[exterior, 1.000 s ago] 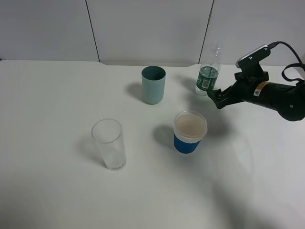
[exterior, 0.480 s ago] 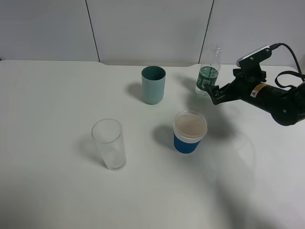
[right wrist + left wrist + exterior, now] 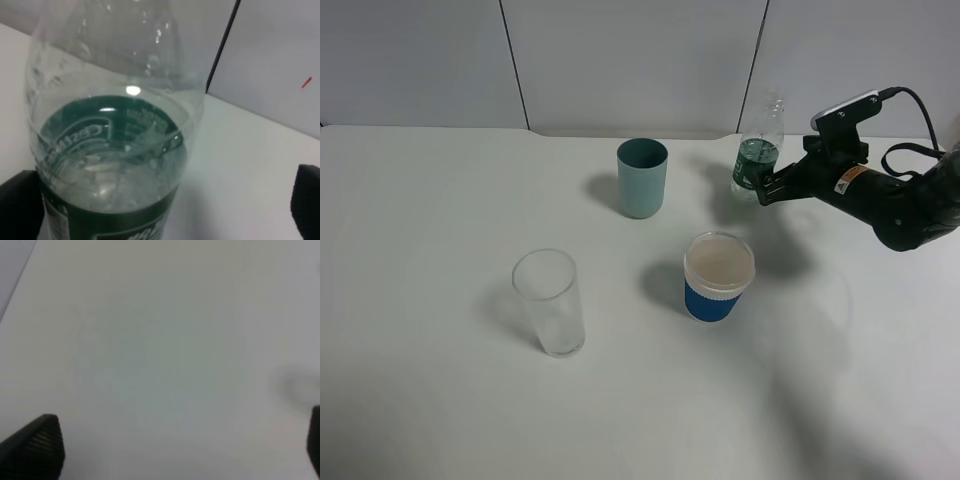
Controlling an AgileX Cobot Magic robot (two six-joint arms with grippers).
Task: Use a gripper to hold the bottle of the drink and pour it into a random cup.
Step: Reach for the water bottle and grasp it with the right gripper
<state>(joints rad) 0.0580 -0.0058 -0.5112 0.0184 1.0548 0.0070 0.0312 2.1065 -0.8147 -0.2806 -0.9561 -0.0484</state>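
Standing far back on the table (image 3: 440, 400), the bottle (image 3: 758, 148) sits just ahead of the right gripper's (image 3: 767, 188) spread jaws; probably light, thin-walled and slippery, it wants a gentle squeeze at the green label (image 3: 115, 222).

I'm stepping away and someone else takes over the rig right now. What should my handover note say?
Left gripper: open, over bare table, holding nothing.
Right gripper: open, fingers just short of the bottle of the drink, not closed on it.
Bottle stands upright at the back right. The teal cup, blue-banded cup and clear glass stand upright, apart.
Under way: reach to the bottle.
Left: grip, lift, pour into a cup.
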